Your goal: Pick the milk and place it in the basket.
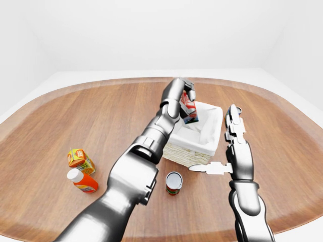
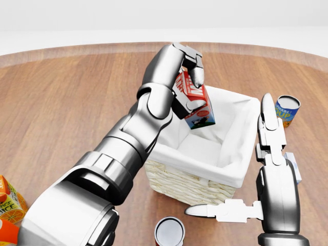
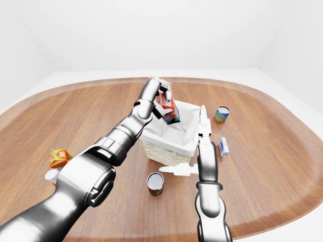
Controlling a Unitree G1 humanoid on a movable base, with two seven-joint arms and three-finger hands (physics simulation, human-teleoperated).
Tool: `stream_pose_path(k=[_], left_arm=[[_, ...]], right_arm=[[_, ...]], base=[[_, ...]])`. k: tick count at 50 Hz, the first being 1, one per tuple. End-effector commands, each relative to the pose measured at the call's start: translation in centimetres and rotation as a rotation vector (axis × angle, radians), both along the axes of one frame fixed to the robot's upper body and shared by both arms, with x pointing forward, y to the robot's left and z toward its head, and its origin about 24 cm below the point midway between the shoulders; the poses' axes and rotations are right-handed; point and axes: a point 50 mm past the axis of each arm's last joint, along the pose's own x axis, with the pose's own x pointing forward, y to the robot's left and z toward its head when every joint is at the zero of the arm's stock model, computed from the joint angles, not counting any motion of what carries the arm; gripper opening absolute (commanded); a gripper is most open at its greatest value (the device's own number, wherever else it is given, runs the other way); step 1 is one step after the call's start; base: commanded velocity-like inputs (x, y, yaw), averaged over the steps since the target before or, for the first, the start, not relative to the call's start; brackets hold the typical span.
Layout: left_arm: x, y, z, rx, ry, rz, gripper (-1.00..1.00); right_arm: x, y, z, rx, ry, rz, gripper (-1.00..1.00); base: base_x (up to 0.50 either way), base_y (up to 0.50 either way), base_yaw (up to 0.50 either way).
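Cardboard milk carton (image 2: pixel 193 100), light, stiff, slick-printed, hangs tilted over the basket (image 2: pixel 241 177); left hand (image 2: pixel 185 62) fingers pinch its upper end. Right hand (image 2: pixel 269 154) spread flat, empty.

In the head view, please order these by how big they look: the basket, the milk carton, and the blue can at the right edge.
1. Basket, clearly the largest.
2. Milk carton, held over it by the left robot hand.
3. Blue can, smallest, though partly hidden and farther away.
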Motion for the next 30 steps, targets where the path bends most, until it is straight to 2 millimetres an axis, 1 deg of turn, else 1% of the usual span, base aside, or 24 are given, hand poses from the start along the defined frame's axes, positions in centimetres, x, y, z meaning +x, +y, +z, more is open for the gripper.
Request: stream_pose_path(k=[1, 8, 12, 17, 22, 30], left_arm=[[0.0, -0.1, 1.0, -0.045, -0.035, 0.023, -1.00], [-0.1, -0.3, 0.8, -0.053, -0.027, 0.023, -1.00], [-0.1, -0.3, 0.4, -0.040, -0.022, 0.027, -1.00], [-0.1, -0.3, 0.4, -0.046, -0.022, 0.033, -1.00], [-0.2, -0.3, -0.1, -0.040, -0.015, 0.041, -1.00], [-0.3, -0.4, -0.1, -0.034, -0.019, 0.047, -1.00]], right_arm=[[0.0, 0.0, 0.0, 0.000, 0.001, 0.002, 1.00], [0.0, -0.1, 0.0, 0.001, 0.002, 0.001, 1.00], [0.0, -0.1, -0.1, 0.001, 0.003, -0.001, 1.00], [0.0, 0.0, -0.2, -0.001, 0.009, 0.002, 1.00], [-0.1, -0.1, -0.1, 0.001, 0.007, 0.000, 1.00], [0.0, -0.1, -0.2, 0.001, 0.012, 0.002, 1.00]], base=[[0.05, 0.00, 0.00], [0.05, 0.00, 0.00], [0.05, 0.00, 0.00], [0.05, 0.00, 0.00], [0.05, 0.00, 0.00], [0.05, 0.00, 0.00]])
